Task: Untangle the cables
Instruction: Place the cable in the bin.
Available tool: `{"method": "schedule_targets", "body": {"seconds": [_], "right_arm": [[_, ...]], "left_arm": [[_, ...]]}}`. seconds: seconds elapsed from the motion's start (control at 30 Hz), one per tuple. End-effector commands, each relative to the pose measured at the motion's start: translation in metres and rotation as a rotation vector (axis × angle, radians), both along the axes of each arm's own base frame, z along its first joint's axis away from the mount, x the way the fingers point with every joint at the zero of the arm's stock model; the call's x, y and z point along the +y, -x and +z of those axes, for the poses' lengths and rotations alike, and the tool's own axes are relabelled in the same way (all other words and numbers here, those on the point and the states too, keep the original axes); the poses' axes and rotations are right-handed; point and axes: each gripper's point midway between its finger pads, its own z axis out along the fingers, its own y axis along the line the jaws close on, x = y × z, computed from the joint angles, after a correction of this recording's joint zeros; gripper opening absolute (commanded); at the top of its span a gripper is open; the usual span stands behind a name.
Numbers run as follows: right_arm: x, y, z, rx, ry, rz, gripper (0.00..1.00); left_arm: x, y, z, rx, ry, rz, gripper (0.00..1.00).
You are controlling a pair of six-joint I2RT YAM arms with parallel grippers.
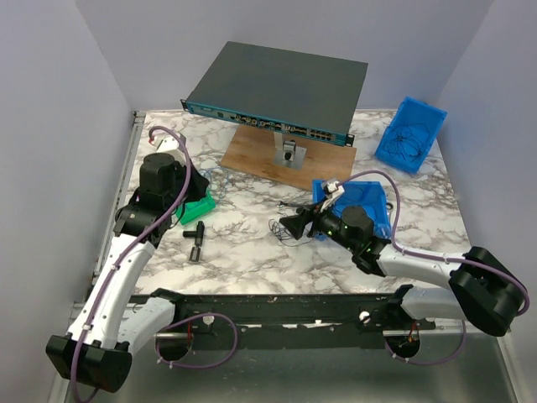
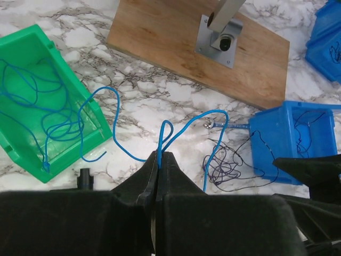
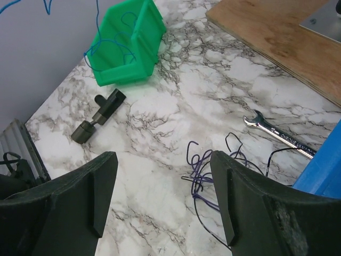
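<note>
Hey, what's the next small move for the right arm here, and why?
Probably lower the right gripper onto the dark wire tangle and close: its jaws stand open over those loops, while the left gripper is shut on the blue cable.

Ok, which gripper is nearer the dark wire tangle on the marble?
Right. The right gripper is open just over the dark wire tangle; the left gripper stands apart from it, shut on a blue cable.
</note>
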Motion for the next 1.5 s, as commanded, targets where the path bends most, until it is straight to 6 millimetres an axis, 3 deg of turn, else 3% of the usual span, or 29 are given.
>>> {"method": "schedule_targets", "body": {"seconds": [0.0,0.3,0.47,0.7,0.9,1.13,1.37,1.47], "right_arm": [[0.001,0.006,0.006,-0.036,-0.019,0.015,0.78],[0.006,0.011,0.013,-0.057,-0.009,0.030,0.79],[0.004,0.011,0.015,-0.063,-0.009,0.023,0.79],[0.003,0.013,0.019,-0.070,-0.020,0.022,0.79],[0.002,0.014,0.019,-0.074,-0.024,0.019,0.79],[-0.001,0.015,0.022,-0.085,-0.025,0.011,0.79],[-0.002,0.016,0.022,-0.083,-0.029,0.010,0.79],[-0.001,0.015,0.022,-0.082,-0.028,0.011,0.79]], "left_arm": [[-0.009,-0.013,0.028,-0.070,0.081,-0.026,0.00],[0.001,-0.035,0.058,-0.113,0.104,0.010,0.00],[0.014,-0.047,0.057,-0.113,0.124,0.062,0.00],[0.046,-0.071,0.010,-0.044,0.187,0.198,0.00],[0.084,-0.085,-0.047,0.007,0.250,0.346,0.00],[0.097,-0.090,-0.119,0.138,0.301,0.419,0.00],[0.133,-0.086,-0.139,0.184,0.214,0.590,0.00],[0.133,-0.092,-0.144,0.221,0.175,0.556,0.00]]}}
